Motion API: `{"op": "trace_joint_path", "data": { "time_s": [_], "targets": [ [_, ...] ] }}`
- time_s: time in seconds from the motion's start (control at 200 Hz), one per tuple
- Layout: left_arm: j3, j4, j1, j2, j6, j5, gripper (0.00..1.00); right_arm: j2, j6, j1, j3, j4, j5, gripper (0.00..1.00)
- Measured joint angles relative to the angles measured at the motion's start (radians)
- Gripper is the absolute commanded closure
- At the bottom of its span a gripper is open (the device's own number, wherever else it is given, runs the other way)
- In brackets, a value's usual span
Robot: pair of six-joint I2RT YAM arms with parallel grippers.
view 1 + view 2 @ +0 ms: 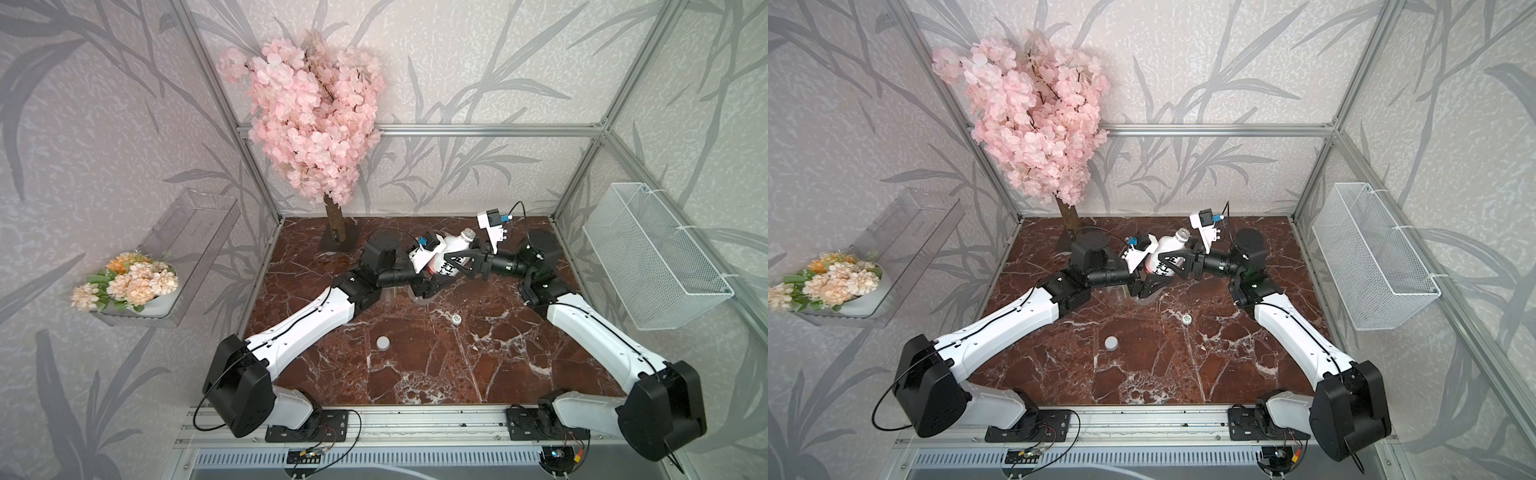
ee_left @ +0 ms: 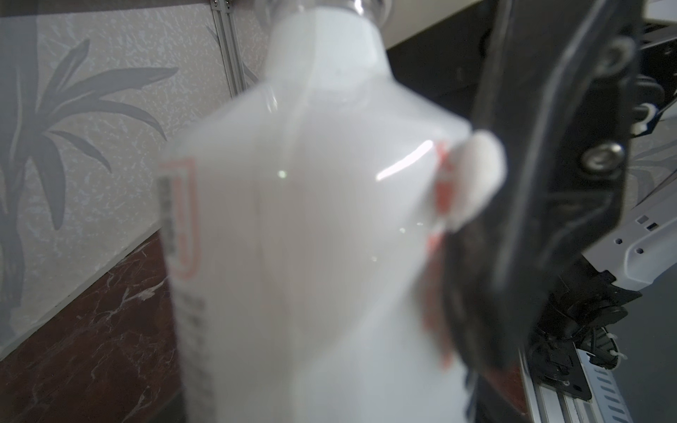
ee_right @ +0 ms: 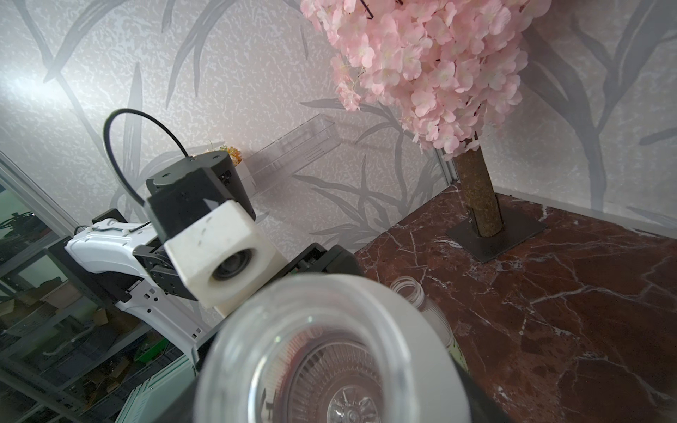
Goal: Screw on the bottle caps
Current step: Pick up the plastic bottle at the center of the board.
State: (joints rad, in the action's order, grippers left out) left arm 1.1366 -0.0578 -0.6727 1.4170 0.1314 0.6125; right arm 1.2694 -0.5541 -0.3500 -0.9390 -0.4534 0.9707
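Observation:
A white-wrapped bottle (image 1: 451, 249) with black characters hangs tilted over the back middle of the marble table, its open mouth (image 1: 469, 234) pointing up and back. My right gripper (image 1: 459, 266) is shut on its body; one of its white pads (image 2: 472, 175) presses the bottle's side (image 2: 311, 219). My left gripper (image 1: 430, 284) is at the bottle's lower end, with its jaws hidden. The clear bottle (image 3: 408, 291), uncapped, stands just beyond on the table. A plain whitish-grey cap (image 1: 382, 343) and a printed cap (image 1: 456, 319) lie on the table, nearer the front.
A pink blossom tree (image 1: 316, 112) stands on a dark base plate (image 1: 338, 241) at the back left. A white wire basket (image 1: 648, 253) hangs on the right wall. On the left wall, a clear shelf (image 1: 195, 232) carries a flower pot (image 1: 129, 278).

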Motion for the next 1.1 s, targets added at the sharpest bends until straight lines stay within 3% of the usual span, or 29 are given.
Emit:
{"op": "trace_joint_path", "data": {
  "time_s": [0.19, 0.655, 0.9, 1.1],
  "targets": [
    [0.002, 0.008, 0.0, 0.0, 0.0, -0.003, 0.31, 0.0, 0.002, 0.0, 0.002, 0.001, -0.005, 0.17],
    [-0.057, -0.007, -0.001, -0.043, 0.011, -0.042, 0.32, -0.063, 0.005, 0.021, 0.002, 0.056, -0.039, 0.1],
    [-0.119, 0.006, 0.013, -0.069, 0.005, -0.119, 0.32, -0.233, 0.011, 0.186, 0.001, 0.141, -0.1, 0.1],
    [-0.148, 0.003, 0.023, -0.124, -0.001, -0.172, 0.31, -0.326, 0.116, 0.297, -0.088, 0.464, -0.2, 0.1]
  ]
}}
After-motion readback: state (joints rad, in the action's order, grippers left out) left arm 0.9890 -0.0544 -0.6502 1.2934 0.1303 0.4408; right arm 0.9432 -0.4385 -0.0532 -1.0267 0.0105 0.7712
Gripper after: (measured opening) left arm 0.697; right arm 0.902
